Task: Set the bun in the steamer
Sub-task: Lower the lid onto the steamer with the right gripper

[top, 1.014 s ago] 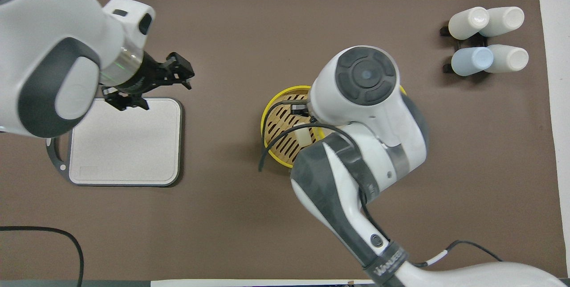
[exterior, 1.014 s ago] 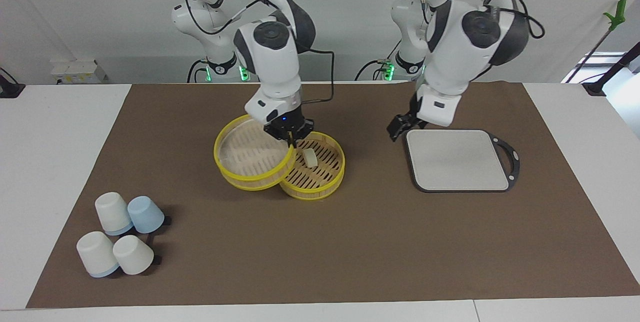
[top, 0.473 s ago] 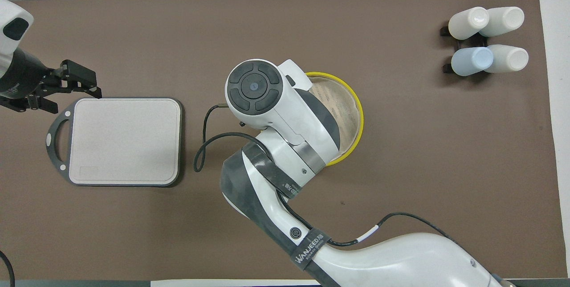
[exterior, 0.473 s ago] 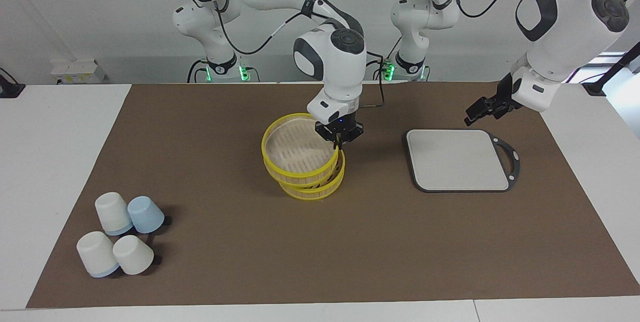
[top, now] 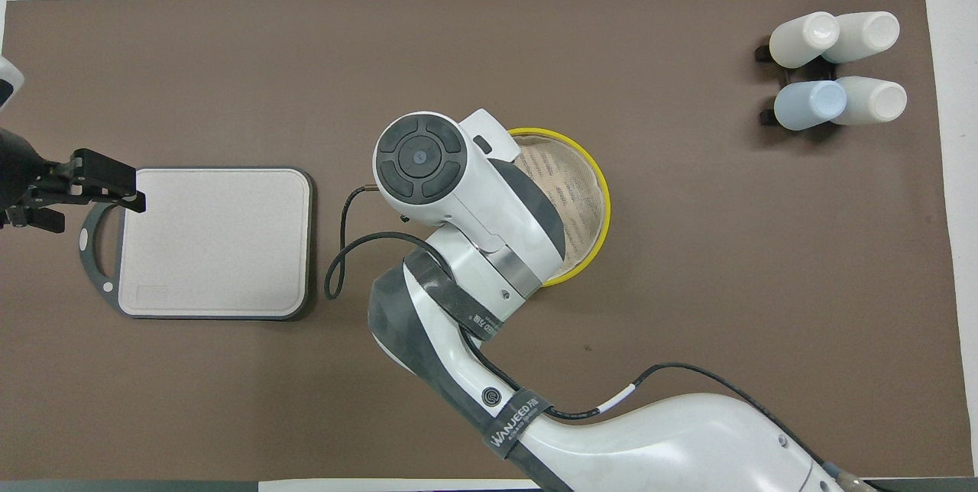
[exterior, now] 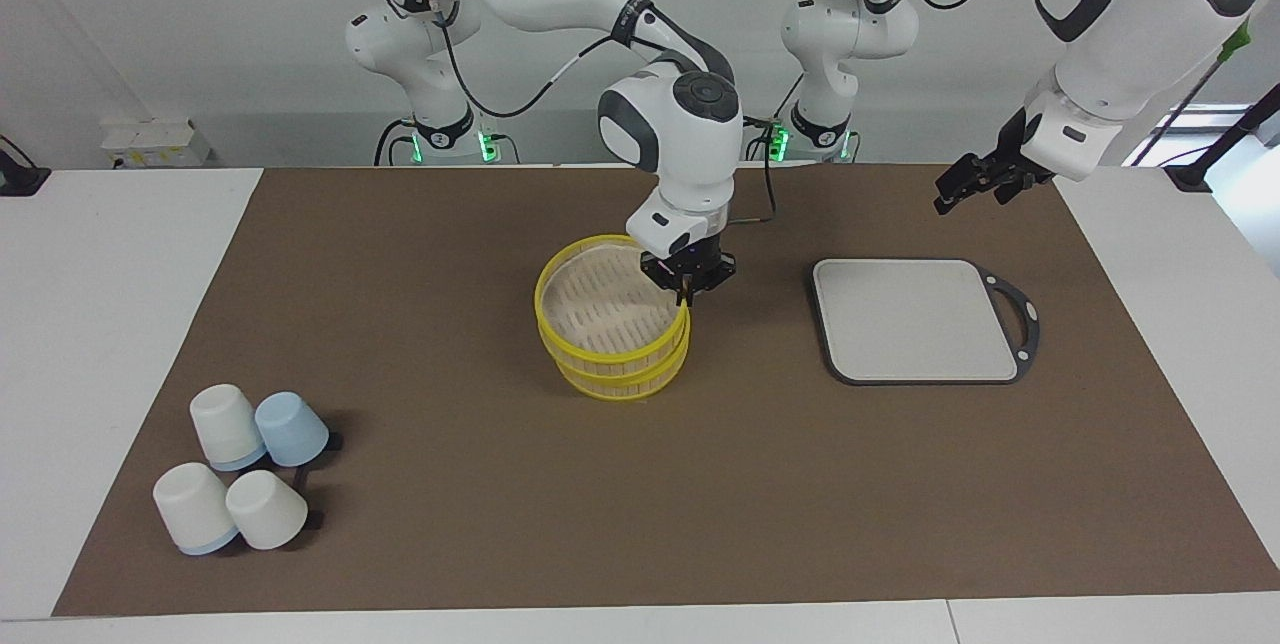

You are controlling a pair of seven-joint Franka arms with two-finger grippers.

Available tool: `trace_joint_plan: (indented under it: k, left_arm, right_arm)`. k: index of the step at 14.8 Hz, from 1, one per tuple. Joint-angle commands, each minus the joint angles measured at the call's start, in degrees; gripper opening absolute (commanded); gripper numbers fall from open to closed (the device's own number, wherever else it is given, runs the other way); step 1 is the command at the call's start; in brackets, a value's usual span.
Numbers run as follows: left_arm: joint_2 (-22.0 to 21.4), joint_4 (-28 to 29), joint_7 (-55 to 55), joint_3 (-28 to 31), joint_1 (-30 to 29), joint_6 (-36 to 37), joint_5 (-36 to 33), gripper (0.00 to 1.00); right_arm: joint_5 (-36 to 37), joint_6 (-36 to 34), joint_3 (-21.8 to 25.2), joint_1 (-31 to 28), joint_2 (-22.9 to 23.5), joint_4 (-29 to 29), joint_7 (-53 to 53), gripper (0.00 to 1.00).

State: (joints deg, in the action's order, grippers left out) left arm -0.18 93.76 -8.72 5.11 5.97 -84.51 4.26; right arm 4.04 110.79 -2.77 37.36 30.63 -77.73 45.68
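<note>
Right gripper (exterior: 685, 299) at mid-surface, fingers clenched on rim of pale-floored tier (exterior: 608, 309), which is held above the steamer (exterior: 625, 384). Left gripper (exterior: 975, 186) up over the surface's left-arm end near the cutting board (exterior: 915, 319), fingers released. Bun hidden; can't tell its place.

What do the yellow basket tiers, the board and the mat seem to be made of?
The basket tiers look like bamboo or plastic imitating it: bright glossy yellow rims, banded walls, and a pale slatted floor in the top one.
The board looks like matte speckled grey plastic or composite, with a darker rim and handle loop.
The mat looks like matte brown paper or felt; which, I cannot tell.
</note>
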Motion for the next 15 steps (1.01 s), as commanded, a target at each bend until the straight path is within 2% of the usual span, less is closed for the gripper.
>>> trace_joint_plan:
  k: [1,5,10,13,15]
  left_arm:
    - [-2.9,2.66,1.42,-0.89,-0.96,-0.3,-1.71,1.0]
    - [-2.37,1.69,4.68,-2.64,-1.31,-2.07,-4.96,1.0]
    - [-4.39,3.62,4.68,-3.01,-1.66,0.22,-4.96,1.0]
    - [-4.04,3.36,5.03,-3.01,-1.66,-3.89,-4.88,1.0]
    - [-4.13,3.53,5.12,-3.01,-1.66,-3.21,-4.87,1.0]
  right_arm:
    - [1.41,1.01,0.14,0.35,-0.39,-1.19,1.16,0.0]
    - [1.33,1.01,0.14,0.79,-0.66,-2.34,1.25,0.0]
    - [1.15,1.97,0.05,1.93,-0.57,-2.51,2.66,0.0]
    - [0.97,3.29,0.05,2.19,-0.39,-2.51,3.44,0.0]
    - [1.06,4.78,0.05,2.28,-0.22,-3.21,3.54,0.0]
